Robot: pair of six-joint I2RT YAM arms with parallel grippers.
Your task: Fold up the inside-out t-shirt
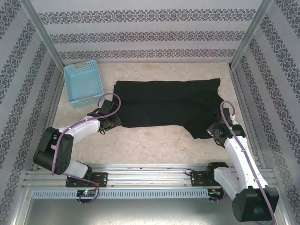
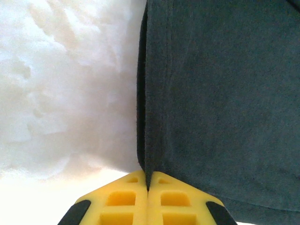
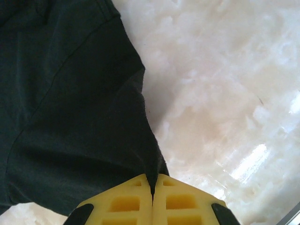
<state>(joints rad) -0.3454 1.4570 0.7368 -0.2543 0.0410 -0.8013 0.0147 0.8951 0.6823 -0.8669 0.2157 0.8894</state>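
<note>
The left arm (image 1: pixel 70 133) bends out to the left, its forearm reaching right. The left end effector (image 2: pixel 147 183) is closed, its yellow fingers (image 2: pixel 122 201) pinching the shirt (image 2: pixel 220 93) edge. The right arm (image 1: pixel 239 154) stretches far from its base at the near right. The right end effector (image 3: pixel 152 185) is also clamped on a shirt fold.

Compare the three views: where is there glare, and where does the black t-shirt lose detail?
Top external: even light, the t-shirt a flat black patch. Left wrist: the table overexposed to near white, the shirt's hem seam clear. Right wrist: glare patches on the table at lower right, shirt folds dim.
</note>
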